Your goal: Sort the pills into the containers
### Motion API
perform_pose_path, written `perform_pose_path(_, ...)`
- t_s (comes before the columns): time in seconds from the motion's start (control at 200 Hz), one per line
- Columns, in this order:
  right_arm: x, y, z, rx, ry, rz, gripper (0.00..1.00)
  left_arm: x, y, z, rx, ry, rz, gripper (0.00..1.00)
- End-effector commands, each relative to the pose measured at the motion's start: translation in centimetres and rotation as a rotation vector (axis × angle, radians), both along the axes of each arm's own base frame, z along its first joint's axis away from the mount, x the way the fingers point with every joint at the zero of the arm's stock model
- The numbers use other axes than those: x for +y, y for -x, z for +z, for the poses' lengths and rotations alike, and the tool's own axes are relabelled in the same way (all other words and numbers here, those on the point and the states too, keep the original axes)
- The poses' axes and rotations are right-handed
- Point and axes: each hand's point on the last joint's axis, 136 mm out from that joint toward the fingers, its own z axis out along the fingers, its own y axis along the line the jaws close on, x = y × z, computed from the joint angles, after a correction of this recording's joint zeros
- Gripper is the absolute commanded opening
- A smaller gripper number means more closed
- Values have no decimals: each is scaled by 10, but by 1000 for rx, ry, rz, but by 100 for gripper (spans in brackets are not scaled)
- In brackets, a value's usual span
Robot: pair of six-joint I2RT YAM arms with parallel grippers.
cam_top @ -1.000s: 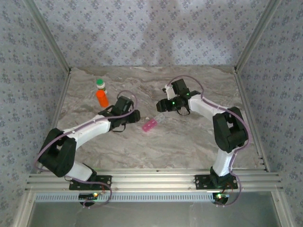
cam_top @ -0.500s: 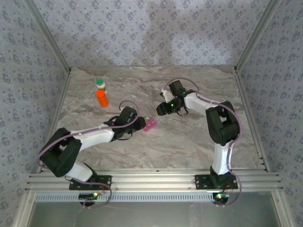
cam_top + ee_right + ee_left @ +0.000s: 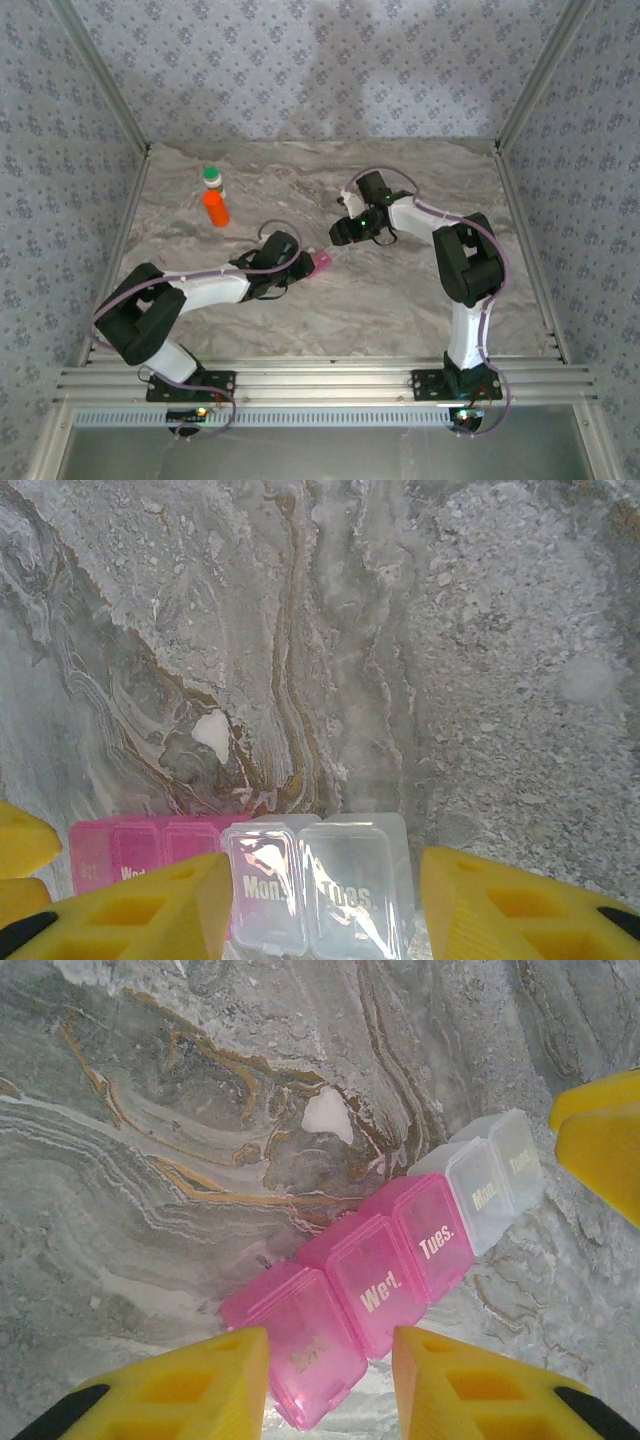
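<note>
Since the box (image 3: 395, 1260) lies flat on the bench (image 3: 150, 1110) between both arms, steady it squarely at each end before prying it open. The left pincer (image 3: 330, 1365) is half open astride its pink end, contact unclear; the right pincer (image 3: 325, 905) gapes wider over the clear end, holding nothing.

Pill box (image 3: 400, 1260): pink + clear sects, lids shut, lying flat, diagonal.
</note>
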Motion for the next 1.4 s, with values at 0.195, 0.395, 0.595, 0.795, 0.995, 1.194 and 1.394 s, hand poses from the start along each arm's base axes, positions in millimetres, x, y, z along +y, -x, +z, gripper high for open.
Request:
perform_pose_path(0.195, 0, 12, -24, 76, -17, -15, 54, 10, 3, 3, -16, -50, 50, 39)
perform_pose_path(0.395, 0, 14, -28, 84, -15, -12, 53, 16, 7, 9, -34, -62, 67, 41)
perform_pose_path(0.595, 1, 19, -29, 103, -32, -33, 49, 5, 10, -2, 1, -8, 59, 41)
perform_pose_path(0.795, -9, 26, -27, 121, -67, -188, 42, -2, 2, -3, -15, -18, 52, 41)
perform_pose_path(0.995, -10, 41, -18, 73, -103, -348, 40, -15, -12, -10, -23, -50, 24, 41)
perform_pose_path(1.194, -30, 39, 0, 0, -88, -445, 45, -11, -29, -9, -62, -138, 8, 41)
perform_pose_path(1.394, -45, 32, 1, 13, -86, -454, 53, -17, -37, -10, -61, -124, -48, 41)
